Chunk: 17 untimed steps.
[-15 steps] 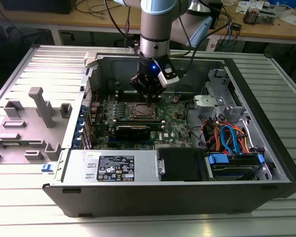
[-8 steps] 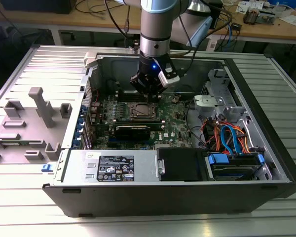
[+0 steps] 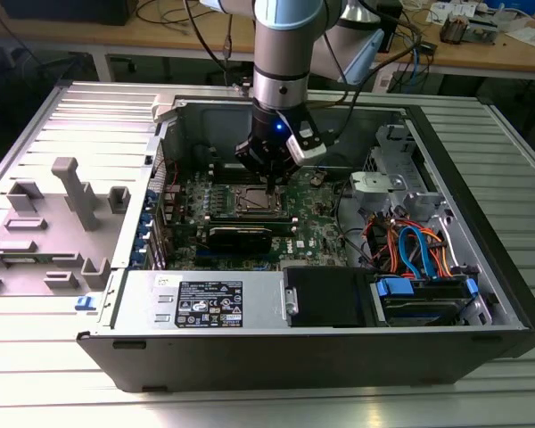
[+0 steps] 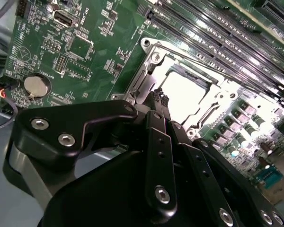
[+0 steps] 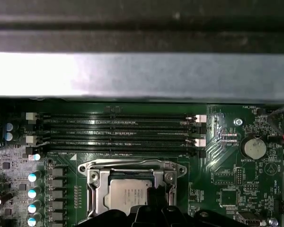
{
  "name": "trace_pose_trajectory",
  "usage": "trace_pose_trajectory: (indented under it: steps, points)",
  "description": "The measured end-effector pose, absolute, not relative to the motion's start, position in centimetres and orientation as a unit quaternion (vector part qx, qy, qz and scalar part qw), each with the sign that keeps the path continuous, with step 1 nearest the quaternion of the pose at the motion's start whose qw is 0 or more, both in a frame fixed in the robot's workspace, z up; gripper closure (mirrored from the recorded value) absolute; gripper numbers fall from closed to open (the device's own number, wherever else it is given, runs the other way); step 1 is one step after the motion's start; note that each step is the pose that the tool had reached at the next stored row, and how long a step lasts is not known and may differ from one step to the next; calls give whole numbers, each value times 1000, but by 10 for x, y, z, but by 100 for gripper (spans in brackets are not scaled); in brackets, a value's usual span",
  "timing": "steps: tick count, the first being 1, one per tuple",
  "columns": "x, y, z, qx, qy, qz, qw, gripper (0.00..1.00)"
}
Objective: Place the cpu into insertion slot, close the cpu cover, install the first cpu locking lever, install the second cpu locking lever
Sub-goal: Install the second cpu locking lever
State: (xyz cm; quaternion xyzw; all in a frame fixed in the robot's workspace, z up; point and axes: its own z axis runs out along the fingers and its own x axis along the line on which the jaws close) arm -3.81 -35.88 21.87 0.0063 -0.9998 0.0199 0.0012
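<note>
Gripper (image 4: pixel 157 101) fingertips narrow, nearly pinched, at socket edge; we judge cpu (image 5: pixel 125 195) seated in insertion slot (image 5: pixel 132 187), lower centre, cpu cover (image 4: pixel 154 64) down; next needs the lever hooked.

No print I can read, white sticker (image 3: pixel 209 306) on the silver box (image 3: pixel 143 308) at lower middle of the exterior view too small, white lettering on the green board (image 5: pixel 227 165) beside the coin battery (image 5: pixel 253 147) too fine for me

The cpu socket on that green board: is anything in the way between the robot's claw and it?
Nothing visible stands between them. The gripper hangs right over the insertion slot, its fingertips at the socket's edge. The cpu already lies inside, with the cpu cover framing it.
</note>
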Motion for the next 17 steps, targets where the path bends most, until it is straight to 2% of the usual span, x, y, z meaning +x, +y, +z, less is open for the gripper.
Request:
trace_pose_trajectory:
  steps: [17]
  points:
    - [-38,-363,226,6,-1000,21,1,89]
